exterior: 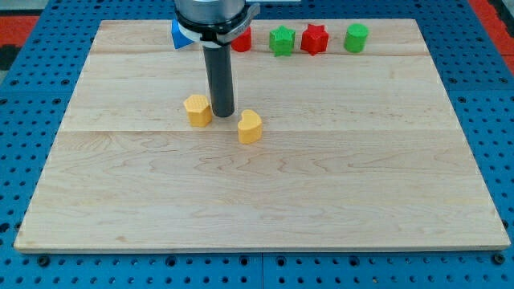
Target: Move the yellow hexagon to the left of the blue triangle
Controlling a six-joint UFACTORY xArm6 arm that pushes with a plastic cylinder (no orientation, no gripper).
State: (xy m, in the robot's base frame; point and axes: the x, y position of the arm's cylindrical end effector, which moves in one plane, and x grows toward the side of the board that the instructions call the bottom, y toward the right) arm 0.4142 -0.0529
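**Yellow hexagon beside the rod, blue triangle far up the board**

Yellow hexagon [197, 110] resting flat on the pale wooden table [337, 193], left of centre and in the upper half of the board. Just to its right, my tip [222, 113], the lower end of a straight dark rod, down at the table surface and very close to the hexagon's right side; contact or a hairline gap, cannot tell which. No end effector on this arm, only the rod, so nothing to stand apart or together.

Right of my tip and slightly lower, a second yellow block [250, 126], heart-like in outline, near the rod but apart from it. My tip thus between the two yellow blocks.

Along the view's top edge, a row of blocks. Blue triangle [179, 34] at the left end, partly hidden behind the arm's body, well above the hexagon. Next, a red block [242, 38], also half hidden, shape unclear. Then a green star [282, 40], a red star [315, 38] and a green cylinder-like block [356, 37].

Around the table, a blue perforated base [32, 104].
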